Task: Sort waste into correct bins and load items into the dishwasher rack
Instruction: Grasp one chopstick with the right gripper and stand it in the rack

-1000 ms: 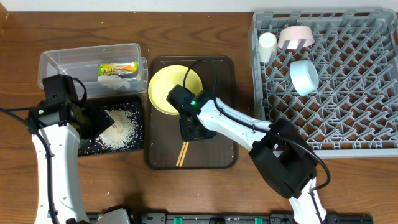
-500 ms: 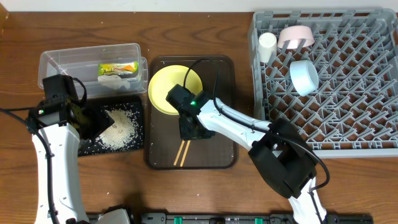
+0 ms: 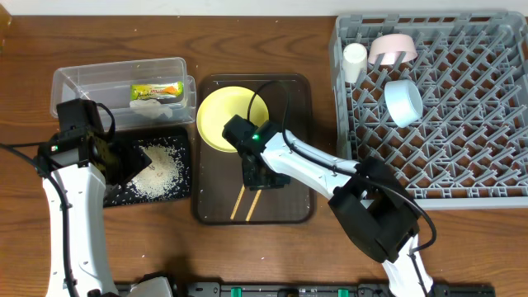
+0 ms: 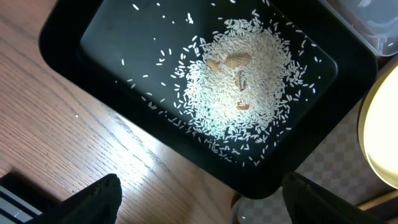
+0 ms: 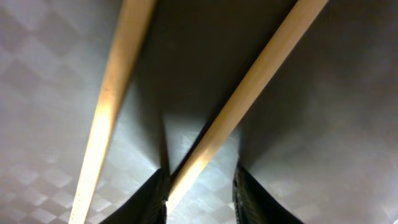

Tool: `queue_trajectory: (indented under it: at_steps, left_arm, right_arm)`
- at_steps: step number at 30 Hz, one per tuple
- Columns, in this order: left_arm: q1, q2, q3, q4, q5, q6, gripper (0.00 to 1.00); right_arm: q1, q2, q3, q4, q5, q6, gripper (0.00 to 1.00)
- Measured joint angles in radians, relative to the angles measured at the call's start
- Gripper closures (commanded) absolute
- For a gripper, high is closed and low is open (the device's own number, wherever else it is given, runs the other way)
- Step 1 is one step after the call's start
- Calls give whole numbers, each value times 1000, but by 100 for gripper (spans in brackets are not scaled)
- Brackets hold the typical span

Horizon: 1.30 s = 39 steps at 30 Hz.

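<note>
Overhead: the dishwasher rack (image 3: 429, 107) at the right already holds the white cup (image 3: 355, 62), the pinkish bowl (image 3: 391, 48) and the blue bowl (image 3: 403, 101). The wrapper (image 3: 157, 91) lies in the clear tub (image 3: 66, 82) at the upper left. The yellow plate (image 3: 221, 124) and the chopsticks (image 3: 247, 202) are not yet loaded and lie on the brown tray (image 3: 206, 210) in the middle.

Left wrist: the rice (image 4: 239, 87) lies in the black tray (image 4: 68, 56). The left pincer (image 4: 205, 199) is wide open and empty.

Right wrist: the right pincer (image 5: 202, 196) stands slightly open around one chopstick, not yet squeezing it.

Two pale wooden chopsticks (image 3: 238, 208) — splayed flat, just below the yellow plate (image 3: 218, 120)
</note>
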Motion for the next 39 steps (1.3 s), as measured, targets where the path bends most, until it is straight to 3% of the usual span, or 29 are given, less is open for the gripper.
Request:
queue_trajectory:
  at_steps: [7,15,26,35,39]
  left_arm:
    - [0,0,0,0,0,0,15]
    - [0,0,0,0,0,0,15]
    - [0,0,0,0,0,0,15]
    - [0,0,0,0,0,0,15]
    - [0,0,0,0,0,0,15]
  right_arm:
    - [-24,5,2,-34,3,18,99]
    - [-90,6,2,-71,-6,4,99]
    - [-193,-31,-5,-95,-2,-204,99]
    - [-373,-386,-8,-169,13,-440,99]
    - [-462,-452,-6,-222,25,-514,99]
